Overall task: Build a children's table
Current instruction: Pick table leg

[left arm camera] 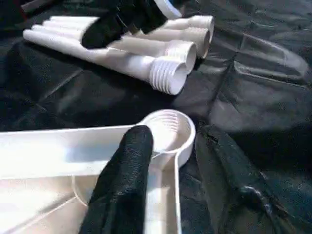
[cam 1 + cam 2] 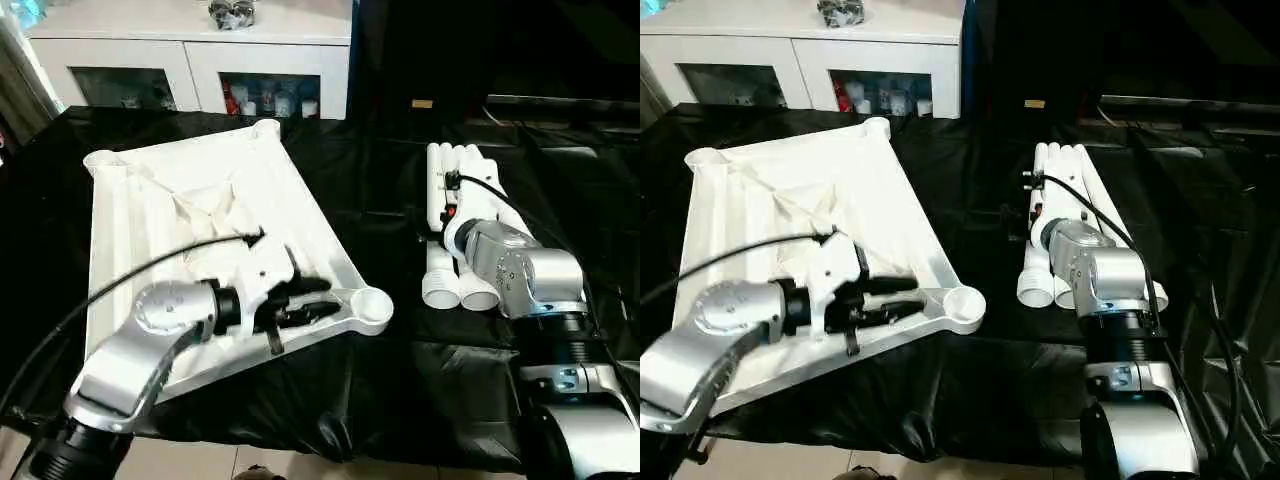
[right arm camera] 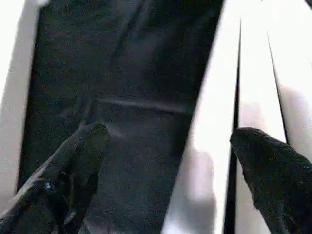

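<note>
Lying upturned on black cloth (image 2: pixel 400 380), table top (image 2: pixel 130 220), left hand (image 2: pixel 305 298) part-open over it, right hand (image 3: pixel 165 170) wide above legs (image 2: pixel 455 230)

Some near ends of the legs (image 2: pixel 462 220) behind the right forearm (image 2: pixel 520 268).

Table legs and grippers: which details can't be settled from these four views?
- Right gripper: fingers spread over a leg, contact unreadable through blur in its wrist view.
- Left gripper: whether it touches the table top near the corner socket is unclear.
</note>
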### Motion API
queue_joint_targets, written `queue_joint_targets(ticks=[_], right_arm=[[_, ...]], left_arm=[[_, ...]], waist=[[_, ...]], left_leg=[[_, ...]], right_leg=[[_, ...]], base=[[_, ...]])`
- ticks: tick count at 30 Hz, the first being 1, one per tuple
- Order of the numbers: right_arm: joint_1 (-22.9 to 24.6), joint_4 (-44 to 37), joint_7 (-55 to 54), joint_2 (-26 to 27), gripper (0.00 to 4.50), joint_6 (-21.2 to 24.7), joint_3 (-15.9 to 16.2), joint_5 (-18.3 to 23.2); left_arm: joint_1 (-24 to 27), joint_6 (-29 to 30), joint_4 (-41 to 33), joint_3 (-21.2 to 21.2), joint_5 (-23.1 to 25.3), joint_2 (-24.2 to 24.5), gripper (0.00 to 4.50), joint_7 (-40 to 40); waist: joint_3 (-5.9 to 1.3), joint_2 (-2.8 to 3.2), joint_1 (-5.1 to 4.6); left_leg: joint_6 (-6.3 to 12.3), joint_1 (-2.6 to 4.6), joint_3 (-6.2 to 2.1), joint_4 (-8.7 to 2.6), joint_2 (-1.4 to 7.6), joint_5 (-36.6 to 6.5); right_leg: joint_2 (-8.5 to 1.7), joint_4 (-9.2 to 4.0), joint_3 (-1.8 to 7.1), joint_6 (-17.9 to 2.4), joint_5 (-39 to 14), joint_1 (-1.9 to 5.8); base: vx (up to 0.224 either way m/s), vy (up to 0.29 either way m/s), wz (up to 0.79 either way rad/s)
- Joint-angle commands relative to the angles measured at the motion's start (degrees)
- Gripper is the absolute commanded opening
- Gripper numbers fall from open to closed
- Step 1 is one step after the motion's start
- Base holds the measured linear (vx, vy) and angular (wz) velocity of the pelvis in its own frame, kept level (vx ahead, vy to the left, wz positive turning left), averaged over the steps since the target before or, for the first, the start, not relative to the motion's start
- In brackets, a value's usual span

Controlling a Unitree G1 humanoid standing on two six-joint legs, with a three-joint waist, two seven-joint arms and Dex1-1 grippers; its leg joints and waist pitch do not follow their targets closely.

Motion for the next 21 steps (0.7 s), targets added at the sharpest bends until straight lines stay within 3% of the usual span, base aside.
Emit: queue_joint_targets(ticks=[1,3,6,12,19,20,21], right_arm=[[-1.7,1.3,-0.2,-0.2,4.5,1.9,-1.2,-0.3],[-1.9,2.7,0.6,-0.7,4.5,3.5,0.3,-1.2],[-1.9,3.4,0.0,-0.2,4.5,2.8,-0.1,-0.8],[-2.9,5.7,0.0,0.5,4.5,3.1,-0.3,-1.1],[-4.2,8.0,1.0,0.4,4.5,5.1,0.0,-1.3],[-4.8,9.1,0.9,0.5,4.5,5.9,-0.4,-1.0],[-4.8,9.1,0.9,0.5,4.5,5.9,-0.4,-1.0]], left_arm=[[-0.2,-0.3,-0.9,-0.1,0.3,0.8,2.01,-0.2],[0.1,-0.6,-0.9,-0.7,0.4,1.1,2.26,-0.4],[0.2,-0.6,-0.9,-1.1,0.3,1.2,2.39,0.1],[-0.3,-0.5,-0.5,-1.4,0.5,1.2,2.39,0.4],[-0.4,-0.6,-0.2,-1.9,1.1,1.8,2.39,1.1],[-0.4,-0.5,-0.3,-2.0,0.9,1.6,2.39,1.1],[-0.4,-0.5,-0.3,-2.0,0.9,1.6,2.39,1.1]], waist=[[-3.79,-0.37,-0.01],[-3.79,-0.31,-0.07],[-3.85,-0.43,0.0],[-3.81,-0.65,-0.01],[-3.9,-0.5,-0.01],[-3.82,-0.86,-0.03],[-3.88,-0.74,0.04]], left_leg=[[-0.29,1.34,-1.92,-4.34,5.22,-3.7],[-0.48,1.35,-1.98,-4.37,5.26,-3.7],[-0.49,1.31,-1.94,-4.32,5.29,-3.2],[-0.49,1.38,-1.85,-4.33,5.31,-3.6],[-0.15,1.32,-1.9,-4.2,5.25,-2.7],[-0.05,1.27,-1.81,-4.25,5.27,-2.7],[-0.06,1.31,-1.87,-4.22,5.28,-2.7]], right_leg=[[-5.86,-3.59,3.72,-13.8,-0.6,2.28],[-5.7,-3.52,3.64,-13.9,-0.5,2.24],[-5.82,-3.4,3.67,-14.0,0.4,2.29],[-5.81,-3.52,3.66,-14.1,-0.5,2.25],[-5.79,-3.33,3.6,-14.4,0.1,2.29],[-5.74,-3.39,3.62,-14.3,0.0,2.28],[-5.83,-3.3,3.61,-14.3,-0.1,2.31]], base=[[0.0,0.0,0.0],[0.0,0.0,0.0],[0.0,0.0,0.0],[0.0,0.0,0.0],[0.0,0.0,0.0],[0.0,0.0,0.0],[0.0,0.0,0.0]])
